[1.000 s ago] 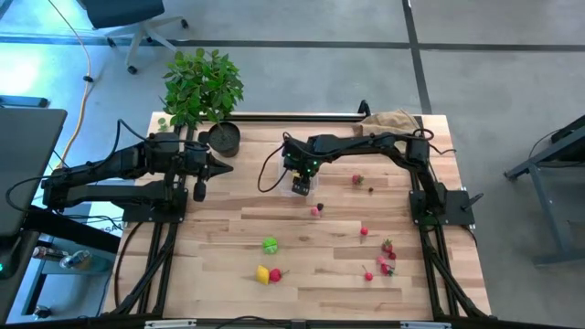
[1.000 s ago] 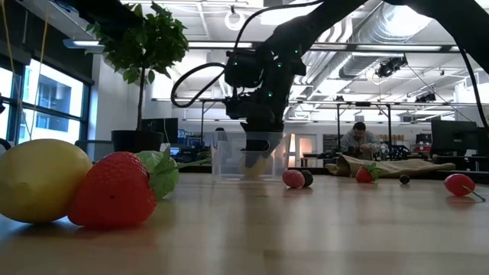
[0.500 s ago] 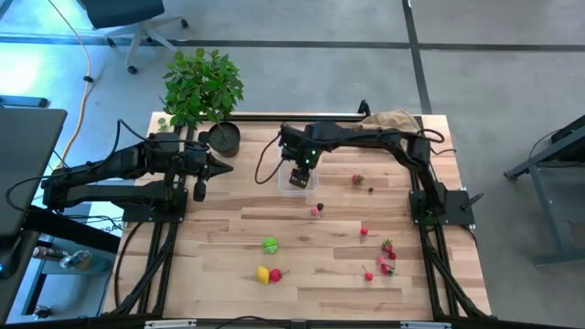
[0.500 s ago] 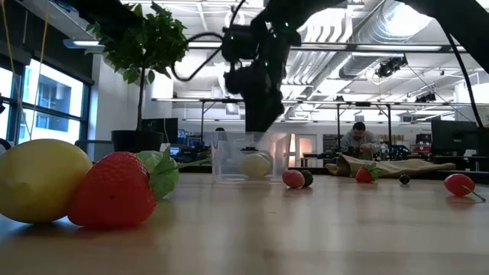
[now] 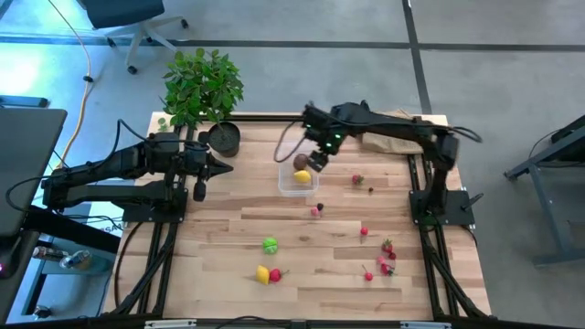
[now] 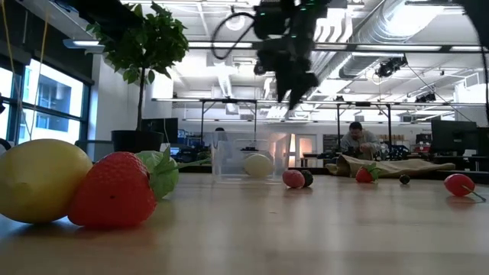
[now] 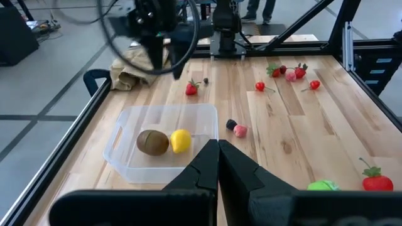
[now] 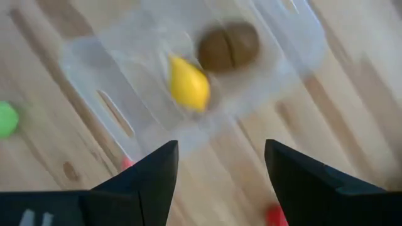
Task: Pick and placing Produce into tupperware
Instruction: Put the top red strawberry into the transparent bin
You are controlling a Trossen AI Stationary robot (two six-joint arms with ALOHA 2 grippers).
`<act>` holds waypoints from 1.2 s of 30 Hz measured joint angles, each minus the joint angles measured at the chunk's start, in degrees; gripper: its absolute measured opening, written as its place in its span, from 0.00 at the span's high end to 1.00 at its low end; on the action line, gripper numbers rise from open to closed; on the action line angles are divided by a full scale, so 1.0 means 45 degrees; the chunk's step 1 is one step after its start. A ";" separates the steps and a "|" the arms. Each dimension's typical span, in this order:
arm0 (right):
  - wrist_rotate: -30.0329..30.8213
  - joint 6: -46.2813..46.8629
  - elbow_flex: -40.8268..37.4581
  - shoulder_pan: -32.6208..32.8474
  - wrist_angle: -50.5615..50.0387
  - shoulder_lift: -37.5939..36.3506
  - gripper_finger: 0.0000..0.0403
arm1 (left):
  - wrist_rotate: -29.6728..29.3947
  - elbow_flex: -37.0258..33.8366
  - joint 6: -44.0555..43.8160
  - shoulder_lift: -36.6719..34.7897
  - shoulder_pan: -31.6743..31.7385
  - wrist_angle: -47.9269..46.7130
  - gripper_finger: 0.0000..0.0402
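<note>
The clear tub [image 5: 298, 179] stands on the table's far middle and holds a yellow lemon [image 8: 188, 85] and a brown kiwi-like piece [image 8: 227, 45]. My right gripper [image 5: 316, 163] is open and empty, raised above the tub's right far corner; in its wrist view [image 8: 220, 176] the tub [image 8: 125, 94] lies below the fingers. My left gripper [image 5: 219, 166] is shut and empty, waiting left of the tub. A green round piece [image 5: 270, 244], a lemon [image 5: 262, 273] with a strawberry [image 5: 275, 273] and several red berries [image 5: 388, 247] lie loose on the table.
A potted plant in a black pot [image 5: 224, 139] stands at the far left. A tan paper bag [image 5: 393, 121] lies at the far right. A pink berry [image 5: 314, 210] and a dark one lie just near of the tub. A person sits in the room behind [image 6: 355, 137].
My right gripper has risen out of the tub and gone up and toward the table's far right. The yellow lemon it had down in the tub now lies there beside the kiwi-like piece. The tub has stayed in place.
</note>
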 joint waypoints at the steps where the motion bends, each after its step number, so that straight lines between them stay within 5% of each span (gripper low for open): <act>1: 0.0053 0.0572 -0.0637 -0.0012 0.0061 -0.0470 0.43 | 0.0000 0.0000 0.0000 0.0000 0.0000 0.0005 1.00; 6: 0.0380 0.2961 -0.3483 -0.0081 0.0134 -0.2318 0.43 | 0.0000 -0.0002 -0.0003 0.0000 0.0000 0.0005 1.00; 11: 0.0837 0.2864 -0.5598 -0.0680 0.0500 -0.3325 0.43 | 0.0000 0.0000 -0.0005 0.0000 -0.0005 0.0007 1.00; 18: -0.0737 0.1634 -0.8241 -0.1927 0.2414 -0.3640 0.39 | 0.0000 0.0000 -0.0003 0.0000 -0.0003 -0.0002 1.00; 36: -0.0556 0.1800 -1.0131 -0.2186 0.4569 -0.3660 0.32 | 0.0000 0.0000 -0.0002 0.0000 0.0000 0.0000 1.00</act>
